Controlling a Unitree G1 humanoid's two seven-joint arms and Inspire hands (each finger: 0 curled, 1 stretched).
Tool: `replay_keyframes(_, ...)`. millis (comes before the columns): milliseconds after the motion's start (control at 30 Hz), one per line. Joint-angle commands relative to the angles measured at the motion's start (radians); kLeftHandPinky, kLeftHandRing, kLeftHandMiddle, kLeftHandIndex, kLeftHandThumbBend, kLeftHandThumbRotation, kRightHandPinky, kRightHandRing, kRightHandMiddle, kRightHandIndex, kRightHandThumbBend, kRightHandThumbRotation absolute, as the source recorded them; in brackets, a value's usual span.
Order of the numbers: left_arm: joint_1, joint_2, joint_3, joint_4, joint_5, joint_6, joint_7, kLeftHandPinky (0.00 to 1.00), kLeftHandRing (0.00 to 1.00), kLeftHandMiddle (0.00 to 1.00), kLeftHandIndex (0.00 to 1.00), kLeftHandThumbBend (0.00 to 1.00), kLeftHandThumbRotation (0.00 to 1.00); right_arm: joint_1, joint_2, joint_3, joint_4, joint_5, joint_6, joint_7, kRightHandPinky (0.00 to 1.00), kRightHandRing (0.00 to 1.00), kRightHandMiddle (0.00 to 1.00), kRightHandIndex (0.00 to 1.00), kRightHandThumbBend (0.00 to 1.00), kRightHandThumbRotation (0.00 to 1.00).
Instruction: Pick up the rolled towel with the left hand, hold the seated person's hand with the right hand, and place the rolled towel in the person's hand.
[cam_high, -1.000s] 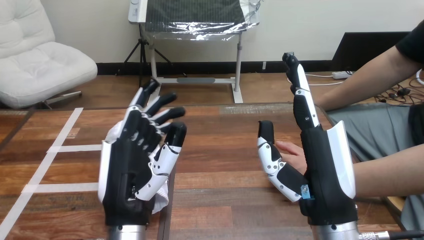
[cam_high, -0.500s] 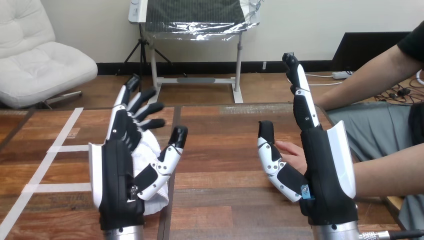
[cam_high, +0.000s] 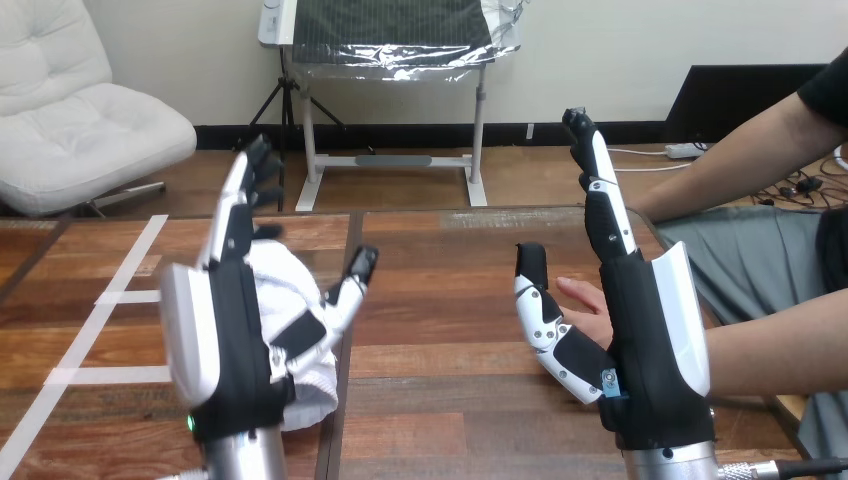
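A white rolled towel (cam_high: 290, 300) lies on the wooden table (cam_high: 450, 400) at the left, partly hidden behind my left hand (cam_high: 225, 340). That hand stands upright over it, fingers straight and thumb spread, open and holding nothing. At the right my right hand (cam_high: 640, 340) is also upright and open, fingers pointing up, thumb out to the left. The person's hand (cam_high: 585, 303) rests on the table just behind my right palm, between its thumb and fingers; only its fingertips and part of the palm show. I cannot tell whether the two touch.
The person's two forearms reach in from the right edge, one above the table's far corner (cam_high: 740, 150), one low near my right wrist (cam_high: 780, 350). White tape strips (cam_high: 110, 300) mark the table's left part.
My left hand has turned edge-on and straightened its fingers, uncovering more of the towel. My right hand and the person's hand have stayed put.
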Motion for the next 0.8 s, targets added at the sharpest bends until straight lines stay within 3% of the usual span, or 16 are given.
replay_keyframes(0, -0.119, 0.017, 0.014, -0.08, 0.126, 0.101, 0.061, 0.64, 0.78, 0.83, 0.86, 0.73, 0.25, -0.052, 0.008, -0.01, -0.006, 0.005, 0.001, 0.003, 1.0, 1.0, 1.0, 1.0, 0.0, 0.0)
replay_keyframes(133, -0.139, 0.018, 0.014, -0.108, 0.226, 0.238, 0.065, 0.64, 0.78, 0.84, 0.86, 0.77, 0.31, -0.055, 0.007, -0.011, -0.003, 0.006, 0.0, 0.003, 1.0, 1.0, 1.0, 1.0, 0.0, 0.0)
replay_keyframes(300, -0.171, 0.034, 0.002, -0.113, 0.292, 0.345, 0.062, 0.63, 0.78, 0.84, 0.86, 0.81, 0.38, -0.058, 0.007, -0.011, -0.001, 0.01, 0.003, 0.007, 1.0, 1.0, 1.0, 1.0, 0.0, 0.0)
replay_keyframes(433, -0.202, 0.037, -0.007, -0.117, 0.348, 0.46, 0.016, 0.63, 0.77, 0.84, 0.85, 0.83, 0.44, -0.06, 0.006, -0.012, -0.001, 0.012, 0.005, 0.011, 1.0, 1.0, 1.0, 1.0, 0.0, 0.0)
replay_keyframes(767, -0.269, 0.047, -0.04, -0.102, 0.437, 0.678, -0.108, 0.64, 0.78, 0.84, 0.86, 0.86, 0.56, -0.062, 0.007, -0.016, -0.004, 0.012, 0.013, 0.021, 1.0, 1.0, 1.0, 1.0, 0.0, 0.0)
